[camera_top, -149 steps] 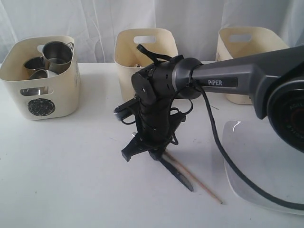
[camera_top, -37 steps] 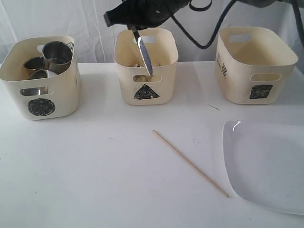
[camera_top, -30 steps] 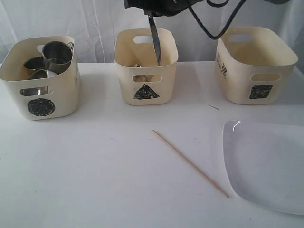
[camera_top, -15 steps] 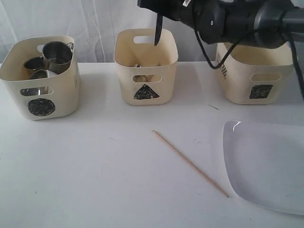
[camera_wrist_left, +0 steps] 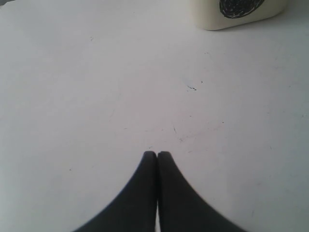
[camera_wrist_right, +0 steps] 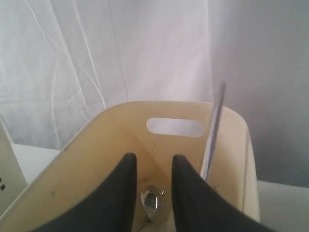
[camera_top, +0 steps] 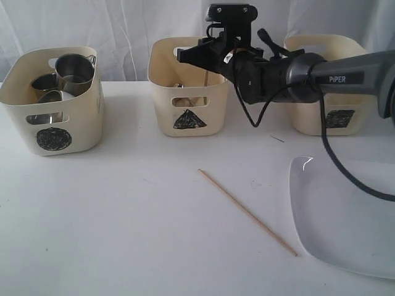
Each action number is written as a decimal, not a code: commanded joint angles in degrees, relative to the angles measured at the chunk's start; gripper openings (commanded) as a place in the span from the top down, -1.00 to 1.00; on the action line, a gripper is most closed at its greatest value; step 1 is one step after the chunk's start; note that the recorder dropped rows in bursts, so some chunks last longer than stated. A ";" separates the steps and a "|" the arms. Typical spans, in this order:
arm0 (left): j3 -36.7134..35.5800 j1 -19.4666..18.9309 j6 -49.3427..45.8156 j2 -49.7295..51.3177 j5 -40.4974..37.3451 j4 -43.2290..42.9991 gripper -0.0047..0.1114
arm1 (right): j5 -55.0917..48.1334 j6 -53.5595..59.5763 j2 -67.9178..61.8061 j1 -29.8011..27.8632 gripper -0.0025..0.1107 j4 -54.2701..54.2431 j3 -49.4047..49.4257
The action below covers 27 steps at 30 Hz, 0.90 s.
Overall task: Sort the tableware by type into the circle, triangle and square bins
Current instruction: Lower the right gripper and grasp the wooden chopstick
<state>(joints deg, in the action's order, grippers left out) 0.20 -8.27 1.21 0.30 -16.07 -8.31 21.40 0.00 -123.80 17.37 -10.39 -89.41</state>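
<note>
Right claw (camera_wrist_right: 154, 159) is open, holding nothing, over the triangle tub (camera_wrist_right: 91, 164); knife (camera_wrist_right: 212, 140) stands nearly upright inside, so a sloppy retreat could snag it out

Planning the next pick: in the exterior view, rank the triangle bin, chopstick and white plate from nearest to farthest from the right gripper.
1. The triangle bin, directly below the right gripper.
2. The chopstick, lying in front of that bin, toward the right.
3. The white plate, at the front right.
</note>
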 commanded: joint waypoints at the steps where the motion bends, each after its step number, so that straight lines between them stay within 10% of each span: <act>1: -0.20 0.27 0.06 -0.30 0.01 0.19 0.92 | -10.47 0.62 4.59 -0.35 0.51 -0.02 -0.18; 8: -0.20 0.27 0.06 -0.30 0.01 0.19 0.92 | -50.62 15.19 13.79 -0.22 0.96 0.08 -0.07; 17: -0.20 0.27 0.06 -0.30 0.01 0.19 0.92 | -76.59 21.39 13.08 2.69 0.96 -0.29 4.99; 27: -0.20 0.27 0.06 -0.30 0.01 0.19 0.92 | -82.06 24.18 7.71 3.73 0.43 -0.07 6.94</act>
<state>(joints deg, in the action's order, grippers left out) 0.20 -8.27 1.21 0.30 -16.07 -8.31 -60.64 23.45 -115.77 20.73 -10.63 -82.65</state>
